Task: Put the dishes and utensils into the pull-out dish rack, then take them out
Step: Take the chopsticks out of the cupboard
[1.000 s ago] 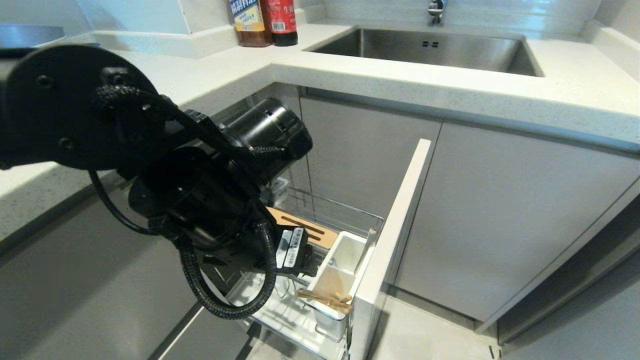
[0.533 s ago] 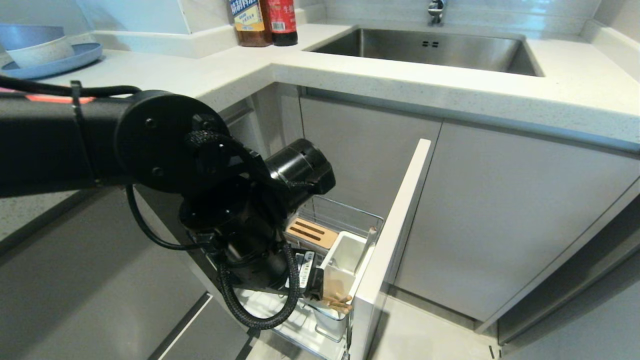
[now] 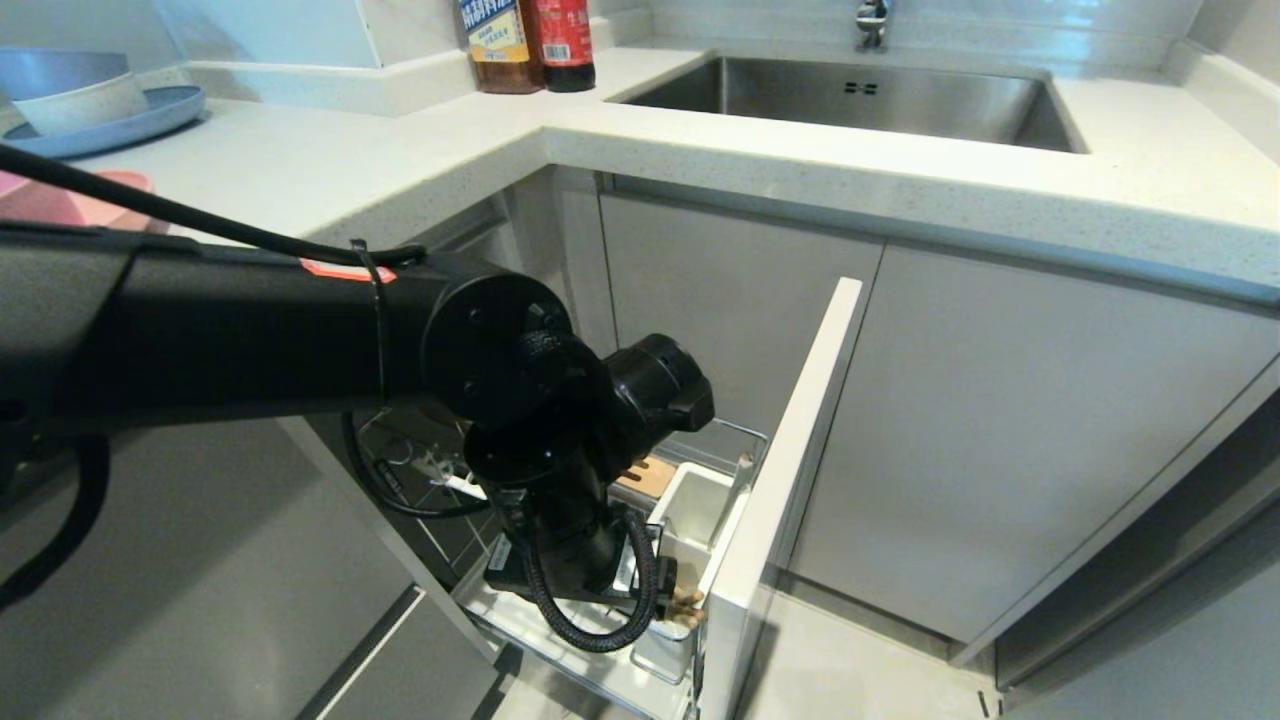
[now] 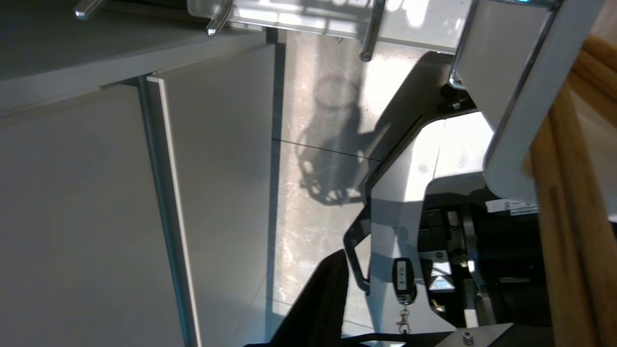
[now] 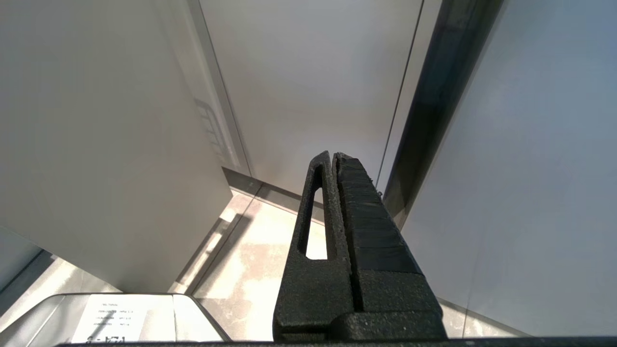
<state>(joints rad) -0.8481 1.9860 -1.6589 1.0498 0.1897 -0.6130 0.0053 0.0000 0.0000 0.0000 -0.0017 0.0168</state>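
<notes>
Left arm has sunk lower; left fingers (image 4: 332,299) wide open, empty, chopsticks (image 4: 573,202) beside.

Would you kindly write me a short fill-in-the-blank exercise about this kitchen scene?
1. The chopsticks stand in a white ____ of the pull-out dish rack.
2. The right gripper has its fingers ____.
3. The two bottles stand on the counter beside the ____.

Missing words: cup; shut; sink
</notes>
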